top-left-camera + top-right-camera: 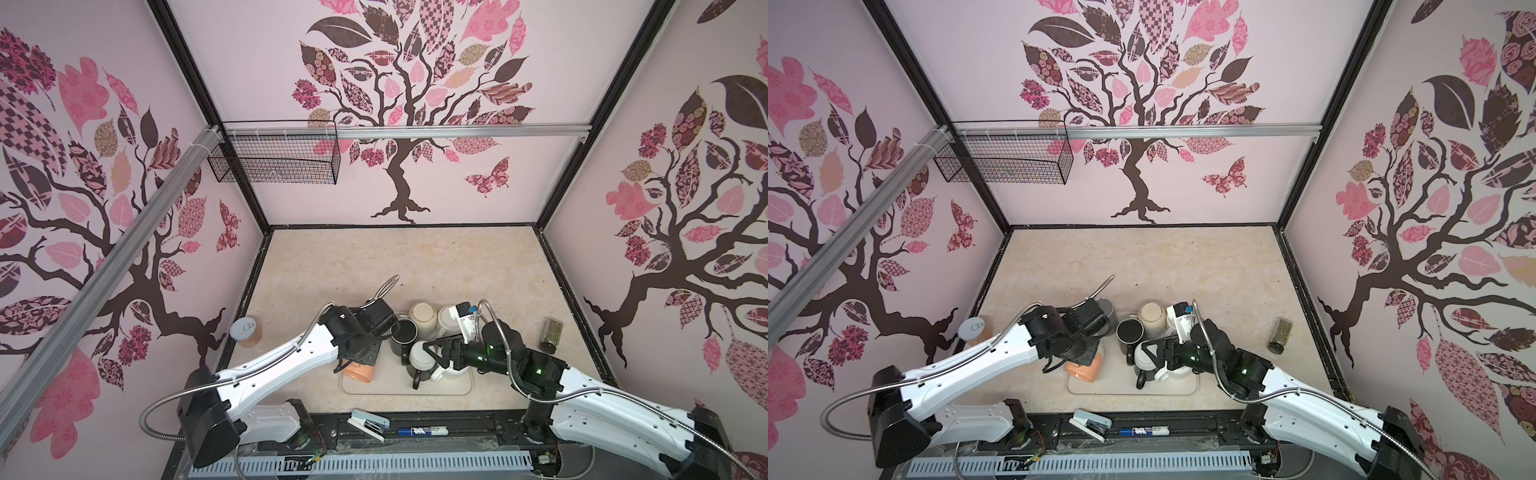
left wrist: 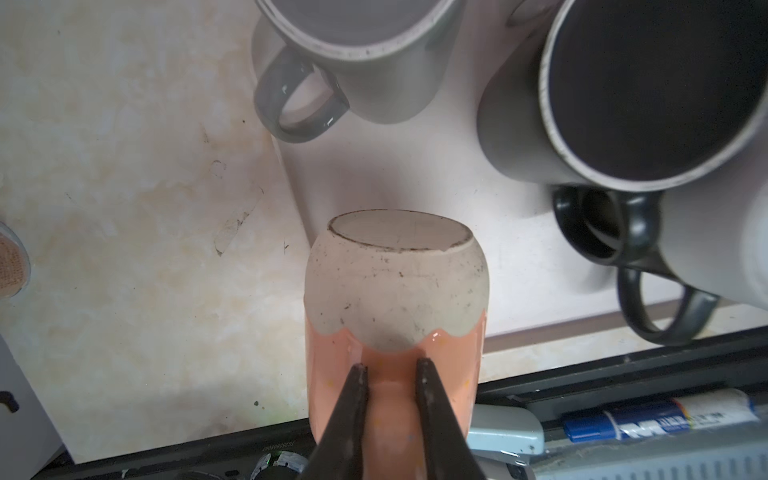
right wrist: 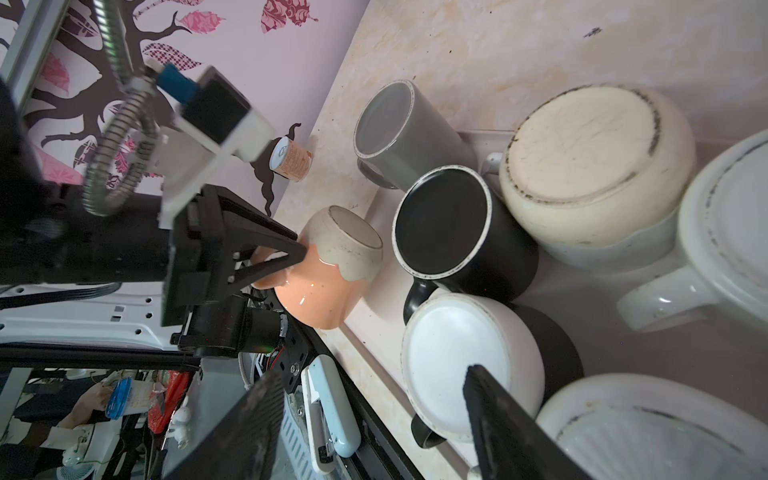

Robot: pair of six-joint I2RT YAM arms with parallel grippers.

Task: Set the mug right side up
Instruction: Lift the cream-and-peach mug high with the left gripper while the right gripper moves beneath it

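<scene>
The mug (image 2: 395, 282) is peach-glazed with a bare grey base. It hangs tilted, base up and mouth toward the table's front, at the left end of the tray (image 1: 407, 392). It shows in both top views (image 1: 360, 372) (image 1: 1084, 370) and in the right wrist view (image 3: 328, 282). My left gripper (image 2: 388, 368) is shut on the mug's peach handle, one finger on each side. Whether the mug's lower rim touches the counter I cannot tell. My right gripper (image 3: 374, 374) is open, with one finger over the upturned white base of a black mug (image 3: 469, 361). In a top view this gripper (image 1: 432, 355) is to the right of the peach mug.
Several other mugs crowd the tray: a grey mug (image 3: 399, 133), a black one (image 3: 444, 224), a cream one base up (image 3: 582, 145) and white ones (image 3: 727, 232). A can (image 1: 246, 330) stands left, a spice jar (image 1: 552, 334) right. A stapler (image 1: 368, 422) and marker (image 1: 422, 431) lie on the front rail.
</scene>
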